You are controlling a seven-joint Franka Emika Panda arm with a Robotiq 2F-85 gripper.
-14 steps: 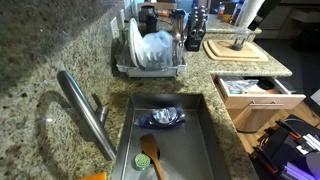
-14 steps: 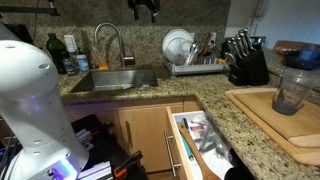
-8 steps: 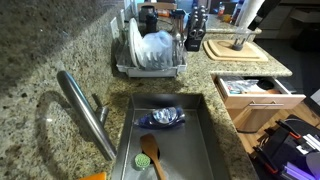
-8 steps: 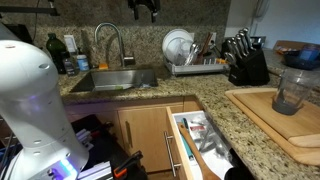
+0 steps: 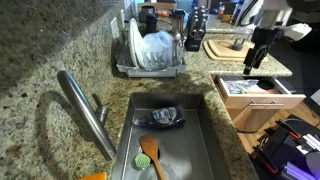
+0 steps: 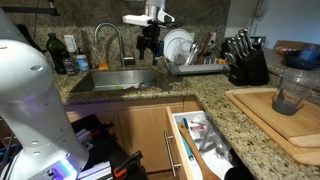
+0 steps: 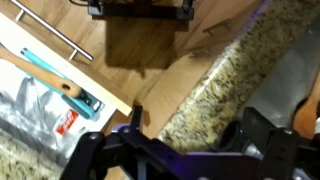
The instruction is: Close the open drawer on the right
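The open drawer (image 5: 256, 92) sticks out of the wooden cabinets below the granite counter, holding utensils and packets. It also shows in an exterior view (image 6: 196, 142) and in the wrist view (image 7: 45, 85), with its metal bar handle (image 7: 52, 31). My gripper (image 5: 256, 60) hangs in the air above the counter and drawer, apart from both. It also shows in an exterior view (image 6: 148, 46). In the wrist view its dark fingers (image 7: 185, 150) are spread wide with nothing between them.
A sink (image 5: 205, 140) holds a wooden spoon (image 5: 150, 153) and a dark object (image 5: 163, 117). A faucet (image 5: 85, 112), dish rack (image 5: 150, 55), knife block (image 6: 245, 62) and a cutting board (image 6: 270, 115) with a glass (image 6: 291, 92) stand on the counter.
The arm has come down from the top edge into both exterior views. The gripper now hangs lower, over the counter near the drawer. The drawer has not moved.
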